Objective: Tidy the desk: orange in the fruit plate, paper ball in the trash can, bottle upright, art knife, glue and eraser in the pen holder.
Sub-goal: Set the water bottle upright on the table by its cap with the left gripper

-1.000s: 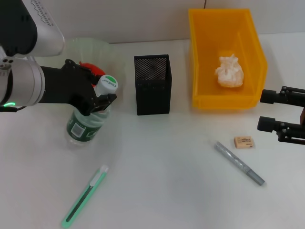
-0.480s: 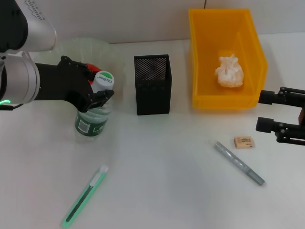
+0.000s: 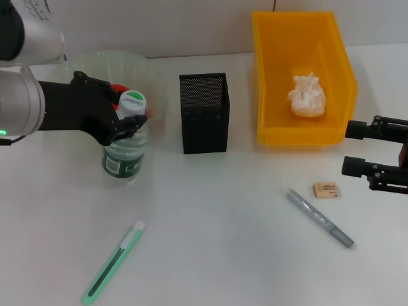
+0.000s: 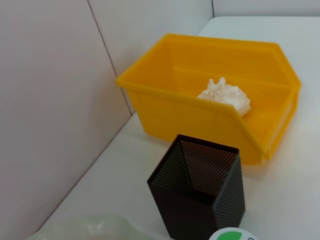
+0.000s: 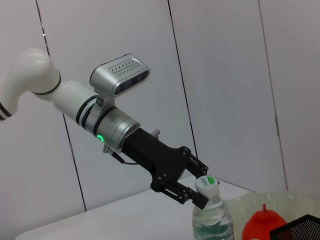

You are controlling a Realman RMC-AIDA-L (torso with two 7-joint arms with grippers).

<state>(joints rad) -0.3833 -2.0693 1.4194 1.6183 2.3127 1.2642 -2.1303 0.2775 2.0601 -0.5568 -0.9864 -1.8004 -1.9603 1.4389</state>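
Note:
My left gripper (image 3: 129, 116) is shut on the neck of the clear bottle (image 3: 123, 157), just under its white cap (image 3: 132, 100); the bottle stands nearly upright on the table. The right wrist view shows the same grip (image 5: 196, 194) on the bottle (image 5: 212, 219). Behind it, the orange (image 3: 118, 88) lies in the translucent fruit plate (image 3: 105, 60). The paper ball (image 3: 306, 94) rests in the yellow trash can (image 3: 341, 70). The green art knife (image 3: 115, 260) lies front left. The eraser (image 3: 326, 189) and grey glue stick (image 3: 319, 218) lie near my open right gripper (image 3: 349, 148). The black mesh pen holder (image 3: 204, 113) looks empty.
In the left wrist view the pen holder (image 4: 200, 192) stands before the trash can (image 4: 165, 100) holding the paper ball (image 4: 225, 97), with the wall close behind. The table's far edge meets that wall.
My left gripper has swung the bottle from a tilt to nearly upright and shifted it a little back toward the fruit plate. The right arm has stayed put.

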